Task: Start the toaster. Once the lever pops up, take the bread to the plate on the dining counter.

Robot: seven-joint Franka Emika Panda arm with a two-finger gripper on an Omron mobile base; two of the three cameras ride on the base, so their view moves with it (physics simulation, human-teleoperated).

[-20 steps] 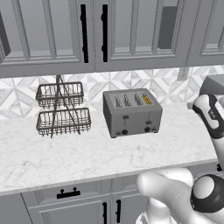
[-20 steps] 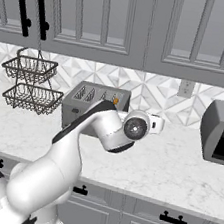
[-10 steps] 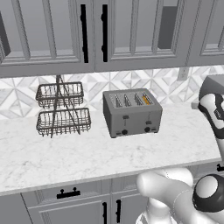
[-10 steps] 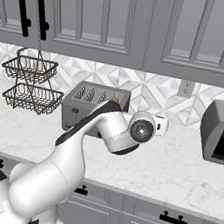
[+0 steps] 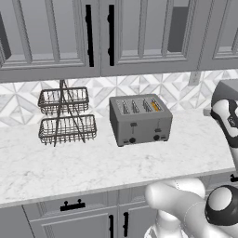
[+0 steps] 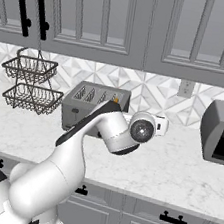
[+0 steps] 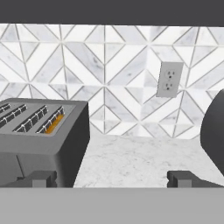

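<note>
Since a second ago: wrist and hand swung a little higher and further right in the left base view, now at the right edge, mid-height; in the right base view wrist joint shifted right, now centre frame, in front of the toaster's right end. Base not moved, counter things unchanged.

Gripper point(image 7: 112, 178) fingers point(image 7: 43, 178) spread wide, holding nothing; tips low in the hand view, left tip over the toaster's near corner, right tip over bare marble.

Toaster point(image 5: 141, 119) at centre of left base view, on the counter point(image 5: 69, 162) just right of the wire basket point(image 5: 65, 116). Bread point(image 5: 155, 106) sunk in the rightmost slot, only an orange crust edge showing; same orange strip in nearest slot, left-centre of hand view. Right lever looks lower than the left on the front, so likely already pressed.

Meaning: waiting phase, hand off to the toaster's right side, lever not yet popped up. Toasting under way; plate and dining counter steps all ahead.

Writing: none readable. No brand on toaster; wall outlet point(image 7: 169, 79) blank; grey appliance point(image 6: 222, 132) at right edge of right base view unmarked.
</note>
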